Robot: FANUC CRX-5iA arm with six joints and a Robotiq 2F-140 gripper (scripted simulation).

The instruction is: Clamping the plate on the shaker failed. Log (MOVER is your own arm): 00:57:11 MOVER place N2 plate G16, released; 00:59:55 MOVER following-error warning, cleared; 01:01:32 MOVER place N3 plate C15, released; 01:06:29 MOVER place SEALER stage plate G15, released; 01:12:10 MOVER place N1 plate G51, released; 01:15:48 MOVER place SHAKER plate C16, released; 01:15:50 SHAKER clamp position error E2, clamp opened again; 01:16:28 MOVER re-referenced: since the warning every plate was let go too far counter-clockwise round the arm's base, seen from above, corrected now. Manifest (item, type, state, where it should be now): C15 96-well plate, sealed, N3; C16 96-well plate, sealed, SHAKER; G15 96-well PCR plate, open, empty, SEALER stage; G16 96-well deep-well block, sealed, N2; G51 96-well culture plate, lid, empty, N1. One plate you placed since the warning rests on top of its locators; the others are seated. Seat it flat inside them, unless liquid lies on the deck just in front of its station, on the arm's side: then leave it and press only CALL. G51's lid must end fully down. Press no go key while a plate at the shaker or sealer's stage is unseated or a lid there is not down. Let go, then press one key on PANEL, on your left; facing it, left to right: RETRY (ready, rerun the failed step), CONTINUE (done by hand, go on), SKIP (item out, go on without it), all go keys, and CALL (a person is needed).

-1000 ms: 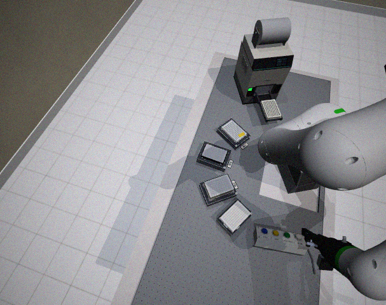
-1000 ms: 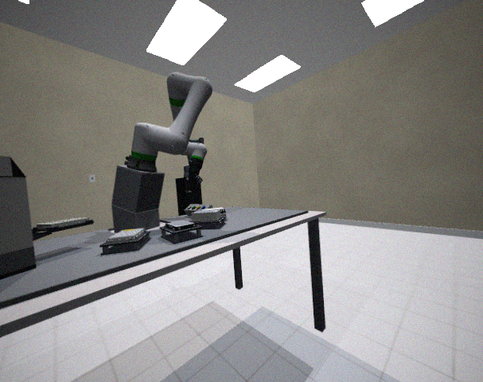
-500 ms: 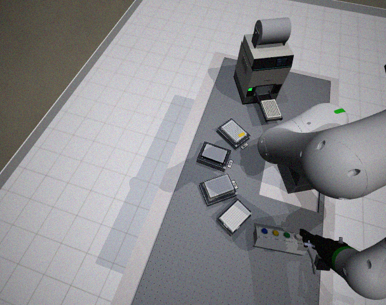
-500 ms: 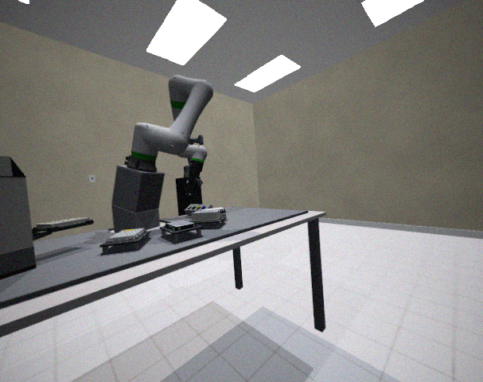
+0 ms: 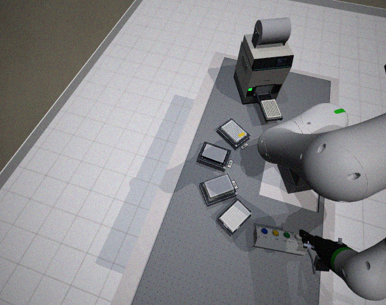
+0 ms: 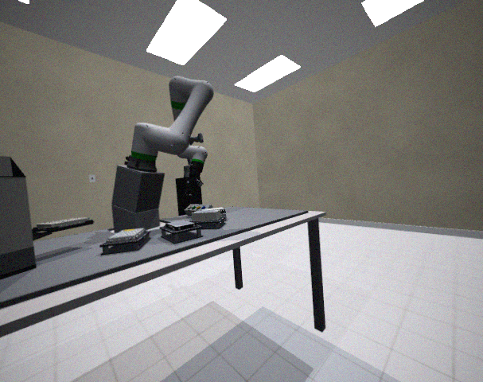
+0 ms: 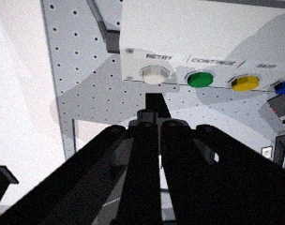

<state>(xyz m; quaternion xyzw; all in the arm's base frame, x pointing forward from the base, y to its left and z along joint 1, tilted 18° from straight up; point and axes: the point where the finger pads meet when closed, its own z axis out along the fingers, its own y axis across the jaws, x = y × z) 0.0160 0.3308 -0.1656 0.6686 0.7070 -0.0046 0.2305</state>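
Observation:
The PANEL lies on the grey deck at the near end. In the wrist view its keys run from white RETRY through green CONTINUE and yellow SKIP to blue CALL. My gripper is shut and empty, with its tip just short of the RETRY key. In the overhead view the gripper is at the panel's white key end. An open white plate lies on the sealer's stage. Four plates sit in an arc, at the far end, then, and nearest the panel.
The sealer stands at the far end of the deck with a green light on. The far plate in the arc carries a yellow patch at its corner. My arm's base block stands right of the plates. The arm's big links hide part of the deck.

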